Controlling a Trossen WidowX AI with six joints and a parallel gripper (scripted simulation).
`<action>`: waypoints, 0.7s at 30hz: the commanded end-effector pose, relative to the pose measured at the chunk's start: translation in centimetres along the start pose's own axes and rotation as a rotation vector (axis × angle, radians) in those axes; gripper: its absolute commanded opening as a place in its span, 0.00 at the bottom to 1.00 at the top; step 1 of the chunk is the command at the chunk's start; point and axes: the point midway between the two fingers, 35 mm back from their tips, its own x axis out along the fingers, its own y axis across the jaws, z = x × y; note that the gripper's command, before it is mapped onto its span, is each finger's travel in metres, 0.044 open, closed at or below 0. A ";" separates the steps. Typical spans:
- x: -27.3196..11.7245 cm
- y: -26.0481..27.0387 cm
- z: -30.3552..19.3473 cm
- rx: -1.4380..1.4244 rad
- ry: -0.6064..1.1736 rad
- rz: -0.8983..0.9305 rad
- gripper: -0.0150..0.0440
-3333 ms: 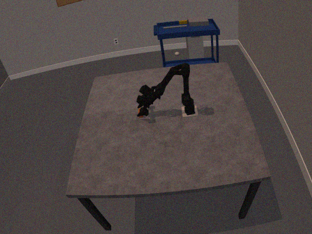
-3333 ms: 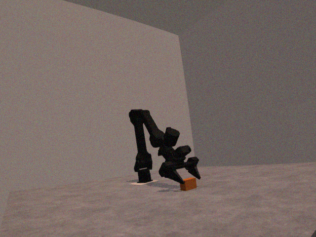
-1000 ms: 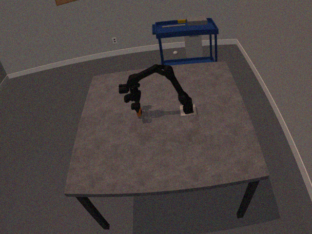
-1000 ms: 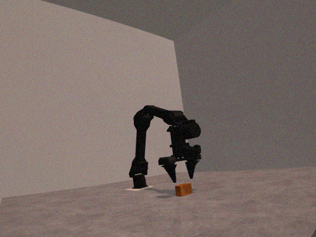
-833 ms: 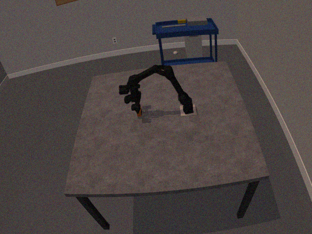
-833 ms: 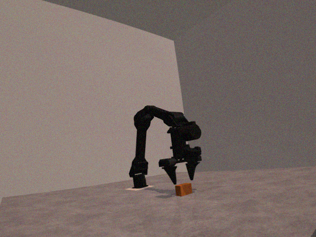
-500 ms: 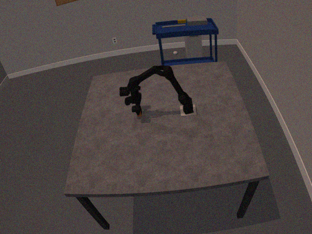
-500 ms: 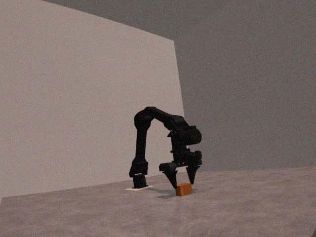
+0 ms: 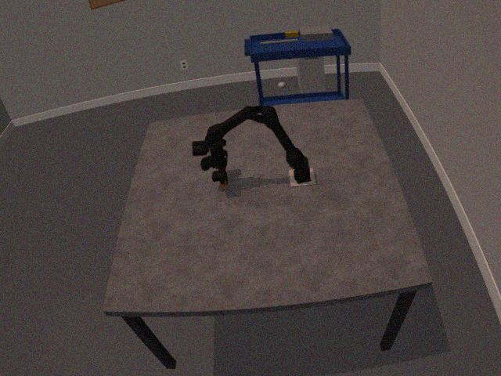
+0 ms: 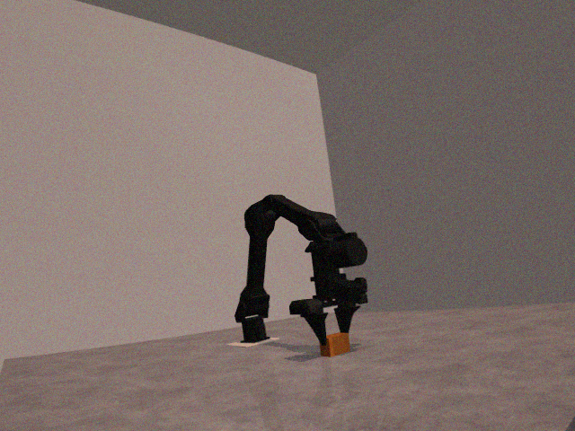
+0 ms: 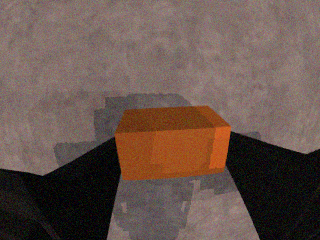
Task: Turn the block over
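Observation:
An orange block (image 9: 223, 185) (image 10: 339, 344) (image 11: 170, 155) rests on the table (image 9: 258, 243) (image 10: 185, 390) (image 11: 160, 45), or so close above it that no gap shows. Its long side runs from one finger to the other. No clear mark can be made out on the faces that show; its underside is hidden. My gripper (image 10: 334, 338) (image 11: 171, 140) points down and is shut on the block, with one black fingertip against each short end in the wrist view. In the top view the arm hides most of the block and the fingertips.
The arm's base stands on a pale plate (image 9: 296, 182) (image 10: 241, 344) on the table. A blue cart (image 9: 299, 50) stands on the floor behind the table's far edge. The arm's shadow falls around the block.

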 end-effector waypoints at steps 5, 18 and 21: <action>0.2 0.0 -0.1 -0.002 0.004 -0.002 0.60; -1.3 0.0 0.0 -0.002 0.004 -0.002 0.32; -2.8 0.0 -0.1 -0.002 0.004 -0.002 0.25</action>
